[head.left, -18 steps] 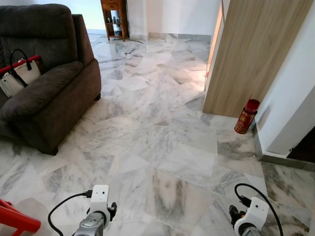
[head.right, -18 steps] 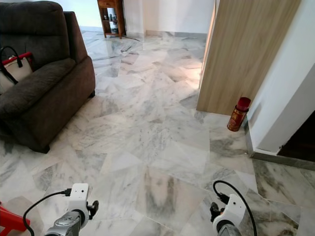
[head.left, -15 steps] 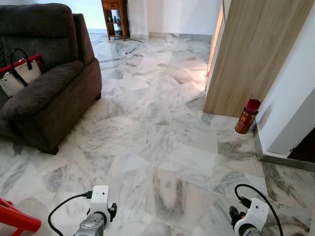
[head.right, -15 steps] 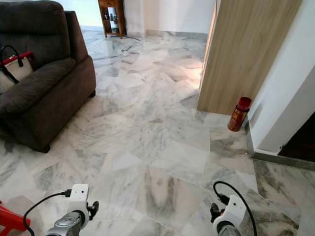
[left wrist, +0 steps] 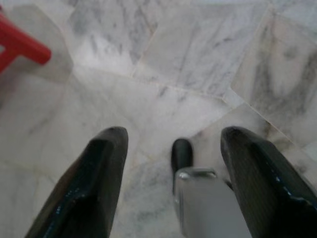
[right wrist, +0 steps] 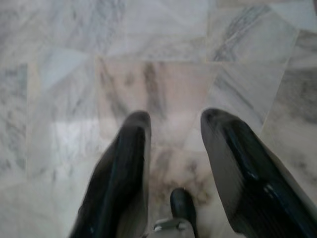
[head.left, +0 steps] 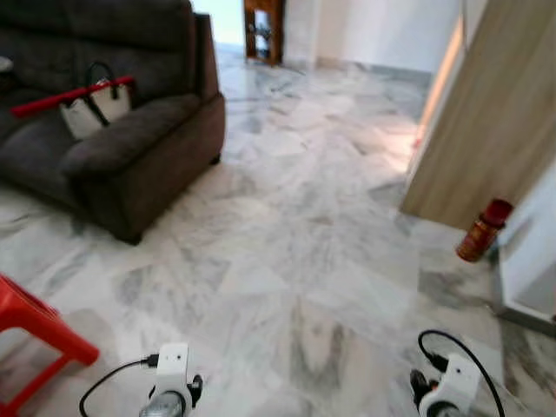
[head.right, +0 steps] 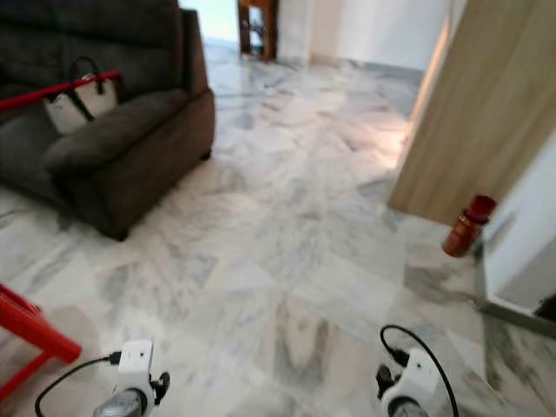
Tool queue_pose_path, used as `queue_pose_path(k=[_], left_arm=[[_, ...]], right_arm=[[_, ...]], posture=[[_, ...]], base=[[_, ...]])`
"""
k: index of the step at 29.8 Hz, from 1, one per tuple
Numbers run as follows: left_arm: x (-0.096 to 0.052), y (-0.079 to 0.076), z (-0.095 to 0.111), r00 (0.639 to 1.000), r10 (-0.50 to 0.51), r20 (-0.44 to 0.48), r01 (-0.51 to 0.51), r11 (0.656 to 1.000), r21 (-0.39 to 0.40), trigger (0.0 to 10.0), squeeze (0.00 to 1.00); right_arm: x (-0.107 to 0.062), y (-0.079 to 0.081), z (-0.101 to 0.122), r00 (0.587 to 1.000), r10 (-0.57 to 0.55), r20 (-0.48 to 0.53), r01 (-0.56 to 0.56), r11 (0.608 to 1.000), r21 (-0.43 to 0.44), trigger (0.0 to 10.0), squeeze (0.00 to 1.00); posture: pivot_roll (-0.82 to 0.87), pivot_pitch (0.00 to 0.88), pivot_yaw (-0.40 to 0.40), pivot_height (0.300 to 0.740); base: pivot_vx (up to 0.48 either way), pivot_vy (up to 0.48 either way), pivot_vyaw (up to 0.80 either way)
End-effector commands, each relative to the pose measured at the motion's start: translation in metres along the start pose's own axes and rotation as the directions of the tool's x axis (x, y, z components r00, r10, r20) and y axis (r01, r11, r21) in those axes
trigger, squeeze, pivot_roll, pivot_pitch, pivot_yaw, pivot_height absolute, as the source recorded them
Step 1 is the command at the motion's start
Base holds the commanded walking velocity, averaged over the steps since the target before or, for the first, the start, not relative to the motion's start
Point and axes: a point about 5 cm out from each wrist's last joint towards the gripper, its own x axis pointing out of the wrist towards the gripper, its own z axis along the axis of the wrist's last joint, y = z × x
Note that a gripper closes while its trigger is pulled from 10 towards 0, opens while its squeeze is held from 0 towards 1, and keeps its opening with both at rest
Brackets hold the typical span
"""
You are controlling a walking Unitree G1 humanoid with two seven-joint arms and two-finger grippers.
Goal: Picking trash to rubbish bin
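Trash candidate: red canister (head.left: 483,230) stands upright on the floor at the right of my head view, just beside the foot of the wooden panel (head.left: 486,113); I cannot tell what it is exactly.
Floor: grey-veined marble floor (head.left: 295,252) across the middle, picture slightly blurred.
Sofa: dark grey sofa (head.left: 130,130) at upper left, a white handbag (head.left: 95,100) with black handles on its seat, red strip along the bag's top.
Stool: red stool leg (head.left: 39,326) at lower left edge; its foot also shows at the upper left of my left wrist view.
Cabinet: wooden cabinet (head.left: 263,30) at top centre, far back.
Left gripper: left gripper (left wrist: 173,148) hangs low over bare tile, fingers (left wrist: 101,173) spread well apart, nothing between them.
Right gripper: right gripper (right wrist: 173,134) likewise over tile, fingers (right wrist: 124,168) apart, holding nothing.
Arms: I see both wrists at the bottom edge of the head view, well apart from the canister.
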Motion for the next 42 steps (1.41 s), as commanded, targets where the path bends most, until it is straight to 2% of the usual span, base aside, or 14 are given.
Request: queue_pose_path(k=[1, 7, 14, 20, 32, 42], left_arm=[[0.000, 0.006, 0.000, 1.000, 0.012, -0.001, -0.012, 1.000, 0.011, 10.0, 0.00], [0.000, 0.007, -0.003, 1.000, 0.009, -0.016, -0.008, 0.999, 0.045, 10.0, 0.00], [0.001, 0.000, 0.003, 1.000, 0.001, 0.003, -0.001, 1.000, 0.020, 10.0, 0.00], [0.000, -0.003, -0.003, 1.000, -0.001, -0.014, 0.002, 1.000, 0.022, 10.0, 0.00], [-0.001, 0.004, -0.006, 1.000, 0.016, -0.020, -0.016, 0.999, 0.029, 10.0, 0.00], [-0.002, 0.001, -0.008, 1.000, 0.012, -0.029, -0.011, 1.000, 0.029, 10.0, 0.00]], right_arm=[[0.001, 0.001, 0.005, 1.000, -0.006, 0.025, 0.005, 1.000, 0.012, 10.0, 0.00], [0.001, 0.000, 0.005, 0.999, -0.012, 0.031, 0.011, 1.000, 0.022, 10.0, 0.00], [0.000, -0.004, 0.005, 1.000, -0.018, 0.020, 0.018, 1.000, 0.007, 10.0, 0.00], [0.001, -0.005, 0.009, 0.999, -0.017, 0.029, 0.017, 1.000, 0.003, 10.0, 0.00], [0.002, 0.001, 0.008, 1.000, -0.004, 0.025, 0.004, 1.000, 0.007, 10.0, 0.00], [0.002, -0.003, 0.008, 1.000, -0.015, 0.021, 0.015, 1.000, 0.009, 10.0, 0.00]], posture=[[-0.09, 0.000, -0.012, 0.740], [-0.12, 0.000, -0.011, 0.740], [-0.11, 0.000, -0.021, 0.740], [-0.11, 0.000, -0.023, 0.740], [-0.09, 0.000, -0.022, 0.740], [-0.09, 0.000, -0.023, 0.740]], base=[[0.000, 0.000, 0.80], [0.000, 0.000, 0.80], [0.000, 0.000, 0.80], [0.000, 0.000, 0.80], [0.000, 0.000, 0.80], [0.000, 0.000, 0.80]])
